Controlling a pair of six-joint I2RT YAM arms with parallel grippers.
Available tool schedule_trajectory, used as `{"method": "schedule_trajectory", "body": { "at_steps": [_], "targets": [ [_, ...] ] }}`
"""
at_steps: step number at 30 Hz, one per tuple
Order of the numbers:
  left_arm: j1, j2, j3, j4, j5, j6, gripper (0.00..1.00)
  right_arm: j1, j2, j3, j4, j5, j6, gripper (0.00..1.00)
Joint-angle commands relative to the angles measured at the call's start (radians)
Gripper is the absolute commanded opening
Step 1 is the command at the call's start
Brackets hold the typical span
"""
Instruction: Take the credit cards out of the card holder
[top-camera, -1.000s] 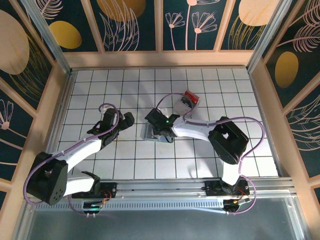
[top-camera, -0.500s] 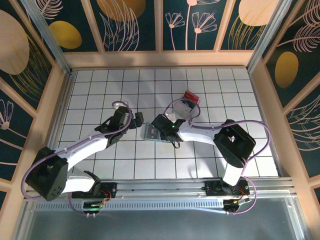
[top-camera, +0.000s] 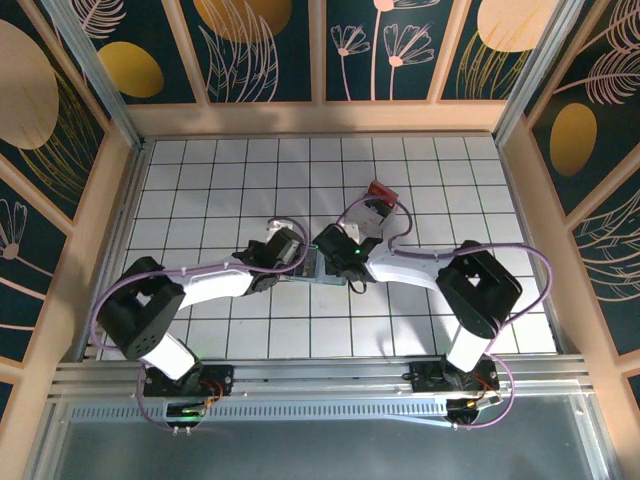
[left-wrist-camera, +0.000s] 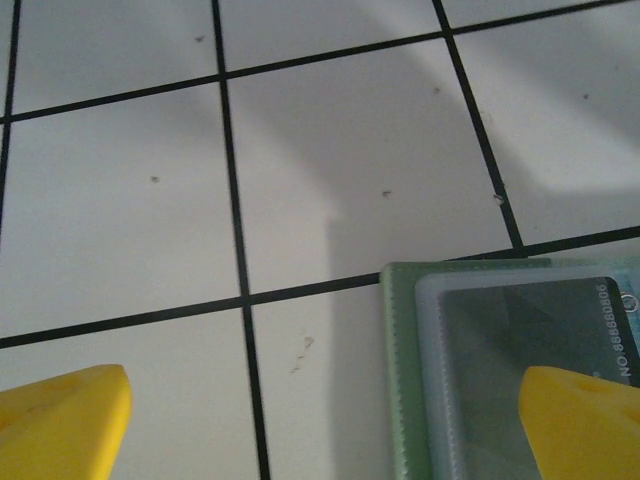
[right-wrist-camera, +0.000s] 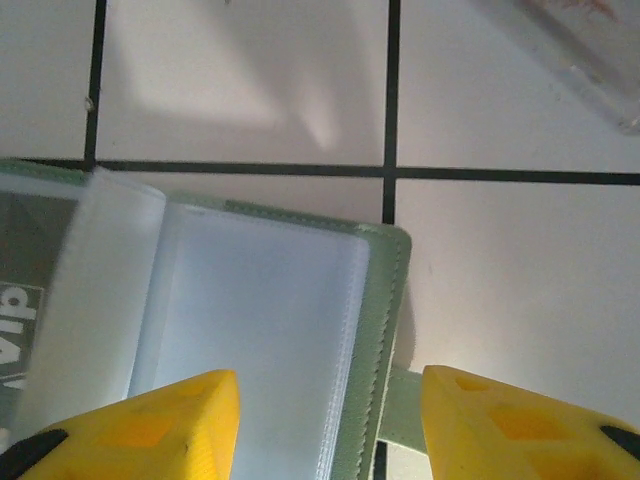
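Note:
The card holder (top-camera: 312, 272) lies open on the tiles between my two grippers. In the left wrist view its green cover (left-wrist-camera: 400, 390) has a clear sleeve with a dark credit card (left-wrist-camera: 530, 330) inside. My left gripper (left-wrist-camera: 320, 430) is open wide, one fingertip (left-wrist-camera: 585, 420) over that sleeve and the other over bare tile. In the right wrist view the card holder (right-wrist-camera: 385, 300) shows clear sleeves, with a grey card (right-wrist-camera: 20, 320) at the left. My right gripper (right-wrist-camera: 330, 425) stands open astride the holder's right edge. From above, left gripper (top-camera: 292, 255) and right gripper (top-camera: 325, 255) nearly meet.
A clear plastic box (top-camera: 375, 207) with red and black contents sits just behind the right gripper, and its edge (right-wrist-camera: 590, 60) shows in the right wrist view. White tiled floor (top-camera: 200, 180) stretches to the left and back. Wooden walls (top-camera: 95, 220) border the table.
My left arm has swung right across the tiles to the card holder's left side. The right gripper has shifted a little to the right over the holder.

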Motion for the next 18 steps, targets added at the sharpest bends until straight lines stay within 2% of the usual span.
{"method": "schedule_trajectory", "body": {
  "at_steps": [1, 11, 16, 18],
  "targets": [
    [-0.029, 0.055, 0.051, -0.012, -0.064, 0.029, 0.99, -0.030, -0.075, -0.030, 0.040, -0.013, 0.022, 0.51],
    [-0.090, 0.132, 0.142, -0.011, -0.038, 0.014, 0.99, -0.087, -0.254, -0.072, 0.010, 0.061, 0.080, 0.50],
    [-0.077, 0.067, 0.136, -0.034, -0.046, -0.144, 0.99, -0.088, -0.293, -0.069, 0.037, 0.022, 0.089, 0.43],
    [-0.035, 0.025, 0.102, -0.036, 0.004, -0.224, 0.99, -0.088, -0.291, -0.064, 0.042, -0.001, 0.097, 0.41]
  ]
}}
